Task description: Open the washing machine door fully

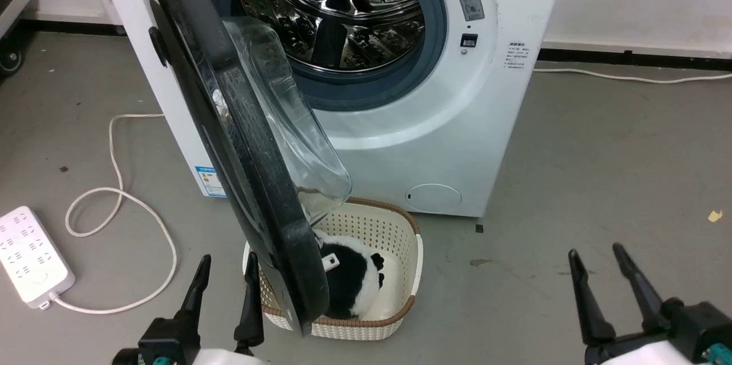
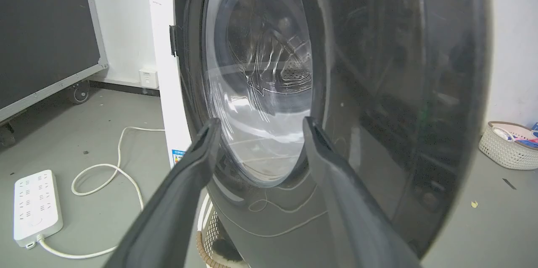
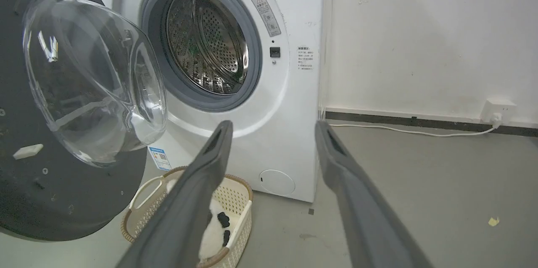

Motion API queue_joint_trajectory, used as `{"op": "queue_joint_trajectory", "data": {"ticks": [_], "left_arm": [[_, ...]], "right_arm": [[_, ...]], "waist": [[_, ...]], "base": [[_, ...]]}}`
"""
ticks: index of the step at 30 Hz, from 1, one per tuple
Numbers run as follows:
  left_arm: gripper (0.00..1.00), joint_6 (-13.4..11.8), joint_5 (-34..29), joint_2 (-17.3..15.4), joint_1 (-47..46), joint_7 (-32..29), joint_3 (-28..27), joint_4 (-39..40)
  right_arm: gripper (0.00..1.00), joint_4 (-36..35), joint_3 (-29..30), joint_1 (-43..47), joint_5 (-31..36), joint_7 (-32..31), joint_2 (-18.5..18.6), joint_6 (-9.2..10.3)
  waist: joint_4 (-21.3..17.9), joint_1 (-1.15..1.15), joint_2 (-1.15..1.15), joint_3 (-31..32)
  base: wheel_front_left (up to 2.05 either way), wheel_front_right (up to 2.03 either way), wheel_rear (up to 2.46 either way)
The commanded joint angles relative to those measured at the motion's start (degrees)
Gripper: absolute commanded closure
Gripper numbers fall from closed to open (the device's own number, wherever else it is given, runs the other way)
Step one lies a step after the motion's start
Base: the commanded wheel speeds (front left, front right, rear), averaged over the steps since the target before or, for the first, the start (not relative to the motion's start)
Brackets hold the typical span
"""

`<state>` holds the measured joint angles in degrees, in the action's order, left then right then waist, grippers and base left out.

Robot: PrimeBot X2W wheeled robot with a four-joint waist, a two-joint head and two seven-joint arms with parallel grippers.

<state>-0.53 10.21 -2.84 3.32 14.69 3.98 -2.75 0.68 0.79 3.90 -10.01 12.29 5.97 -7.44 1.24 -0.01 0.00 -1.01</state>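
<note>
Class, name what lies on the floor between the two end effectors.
In the head view: a cream basket holding a black-and-white plush beside the left end effector, then grey floor.

Even, diffuse indoor light, soft faint shadows on the grey floor (image 1: 600, 170), bright specular highlights on the steel drum (image 1: 343, 10), streaky glare across the glass of the washing machine door (image 2: 269, 104), straight lines bowed toward wrist-view edges, focus sharp overall.
</note>
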Motion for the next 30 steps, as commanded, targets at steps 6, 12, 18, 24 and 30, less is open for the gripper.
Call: {"op": "queue_joint_trajectory", "data": {"ticks": [6,12,18,24,30], "left_arm": [[0.0,0.6,-1.0,-0.1,1.4,0.3,-0.6,-0.8],[0.05,0.8,-1.2,-0.1,1.0,0.3,-0.9,-1.0],[1.0,1.4,-1.1,-0.1,0.9,0.3,-1.1,0.0],[1.0,0.3,1.8,-0.1,-0.3,0.3,-3.6,4.2],[1.0,-1.4,4.2,0.0,-3.9,0.3,-9.4,13.9]], "right_arm": [[0.0,0.8,-0.1,1.0,0.3,0.9,-1.4,-0.05],[0.0,1.3,-0.1,0.2,0.0,1.2,-2.1,-0.05],[0.0,1.6,-0.1,-0.3,0.1,1.3,-2.4,-0.05],[0.0,1.4,-0.8,-0.5,-0.5,1.2,-2.5,-0.05],[0.0,1.4,-1.1,-0.7,0.5,1.2,-2.5,-0.05]], "waist": [[-0.3,0.01,0.0,-0.5],[-0.1,0.01,0.0,-0.8],[0.1,0.01,0.0,-0.9],[0.1,0.01,0.0,-0.9],[-0.3,0.01,0.0,-0.8]], "base": [[0.0,0.0,0.0],[0.0,0.0,0.0],[0.0,0.0,0.0],[0.0,0.0,0.0],[0.0,0.0,0.0]]}}
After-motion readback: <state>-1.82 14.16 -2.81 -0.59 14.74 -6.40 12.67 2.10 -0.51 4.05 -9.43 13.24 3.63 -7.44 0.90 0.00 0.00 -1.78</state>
